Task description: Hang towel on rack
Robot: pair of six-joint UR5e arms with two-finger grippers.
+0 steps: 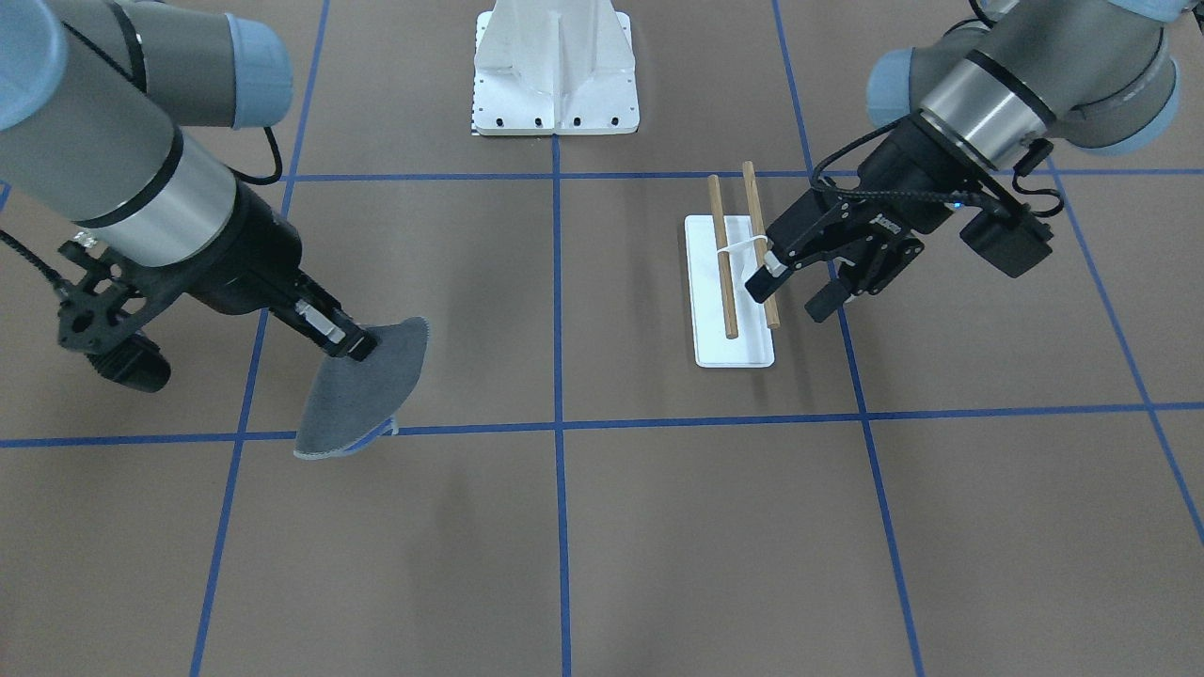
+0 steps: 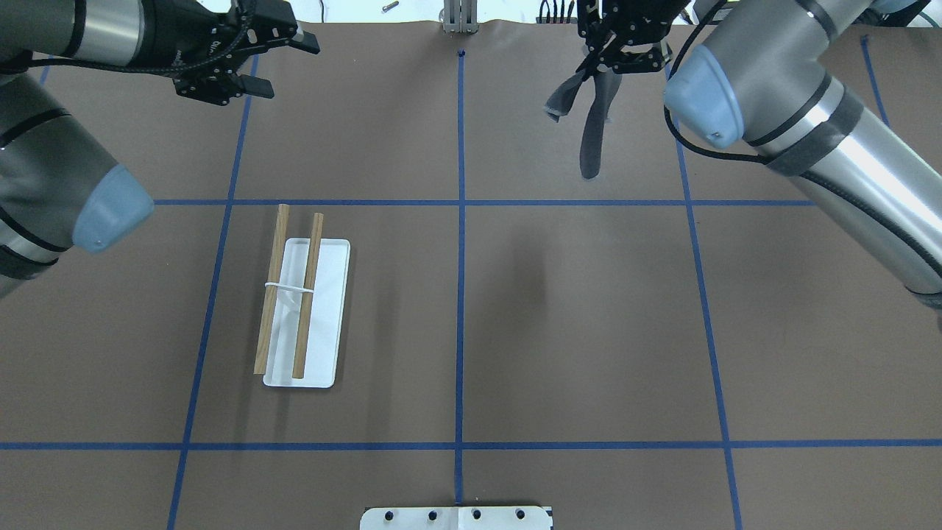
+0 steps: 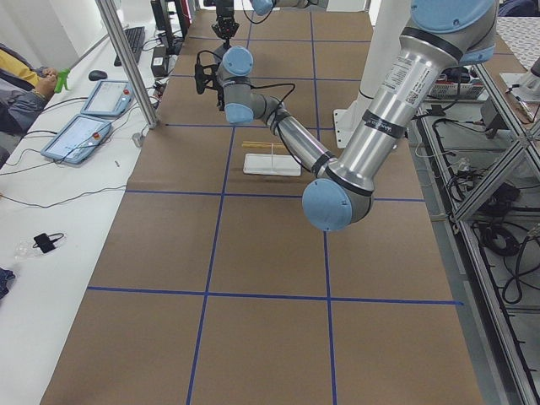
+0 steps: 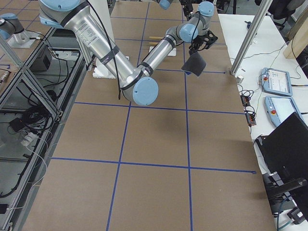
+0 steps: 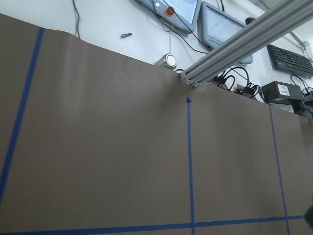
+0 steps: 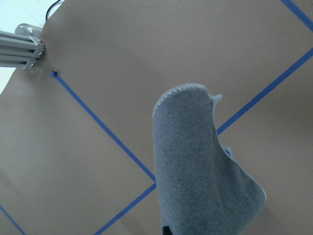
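Observation:
The towel (image 1: 362, 395) is a dark-grey cloth with light edging. It hangs folded from my right gripper (image 1: 360, 344), which is shut on its top edge and holds it above the table. It also shows in the overhead view (image 2: 590, 129), the exterior right view (image 4: 194, 63) and the right wrist view (image 6: 200, 161). The rack (image 1: 731, 282) has two wooden dowels on a white base plate; it stands on the table and carries no cloth (image 2: 303, 309). My left gripper (image 1: 792, 293) is open and empty, raised in the air beside the rack without touching it (image 2: 283, 68).
The large white bolted pedestal (image 1: 555, 85) stands at the robot's side of the table (image 2: 456, 517). Blue tape lines grid the brown table cover. An aluminium post (image 5: 234, 49) and operator tablets (image 3: 80, 135) are past the far edge.

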